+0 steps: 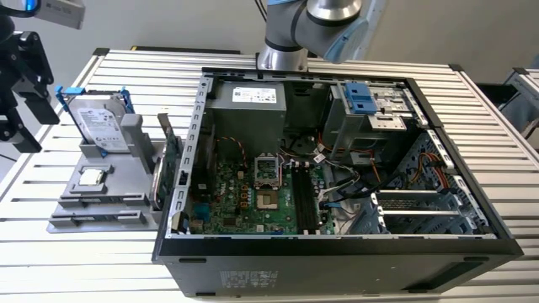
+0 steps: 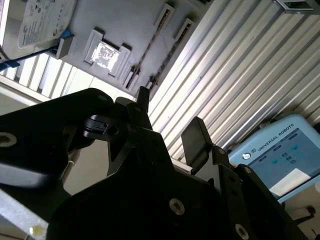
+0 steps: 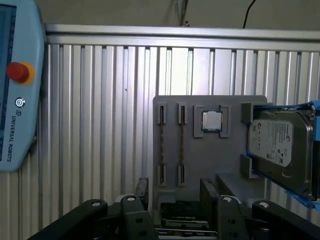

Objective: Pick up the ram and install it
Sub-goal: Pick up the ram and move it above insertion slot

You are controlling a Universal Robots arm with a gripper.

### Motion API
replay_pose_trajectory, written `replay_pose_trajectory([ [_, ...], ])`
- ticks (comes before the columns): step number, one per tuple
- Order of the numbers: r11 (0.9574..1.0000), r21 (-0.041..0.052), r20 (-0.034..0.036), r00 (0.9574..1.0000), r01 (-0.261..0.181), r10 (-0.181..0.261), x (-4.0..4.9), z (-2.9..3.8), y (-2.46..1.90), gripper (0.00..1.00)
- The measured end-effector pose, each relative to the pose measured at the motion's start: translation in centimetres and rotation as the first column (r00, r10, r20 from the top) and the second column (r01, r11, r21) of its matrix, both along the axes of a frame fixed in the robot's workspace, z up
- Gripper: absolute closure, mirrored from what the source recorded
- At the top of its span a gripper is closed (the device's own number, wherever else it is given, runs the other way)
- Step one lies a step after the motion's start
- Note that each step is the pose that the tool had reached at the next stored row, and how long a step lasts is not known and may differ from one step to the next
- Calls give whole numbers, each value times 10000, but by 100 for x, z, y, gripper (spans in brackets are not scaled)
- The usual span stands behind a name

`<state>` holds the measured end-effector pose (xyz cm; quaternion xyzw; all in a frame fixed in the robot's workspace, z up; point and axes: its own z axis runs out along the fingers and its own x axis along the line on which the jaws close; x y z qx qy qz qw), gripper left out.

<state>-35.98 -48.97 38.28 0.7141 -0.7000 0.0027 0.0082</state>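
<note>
The gripper (image 3: 175,197) hangs open and empty, its two fingers (image 3: 142,192) spread, above the tabletop (image 3: 100,125) just off one edge of the grey fixture (image 3: 200,165). The ram (image 3: 161,145) stands edge-on in a slot of that fixture, ahead of the fingers and apart from them. Its long axis runs across the line from finger to finger. A second stick (image 3: 181,145) seems to fill the neighbouring slot, though edge-on that is hard to confirm. That makes two sticks, one processor chip (image 3: 212,121), one hard drive (image 3: 280,145) and one open computer case (image 1: 337,246), at the exterior view's right of the fixture.
</note>
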Motion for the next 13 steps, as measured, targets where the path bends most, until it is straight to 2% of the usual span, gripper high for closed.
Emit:
replay_pose_trajectory([
  [13, 9998, -5, 1, 9998, -210, 210, 0, -40, 0, 0],
])
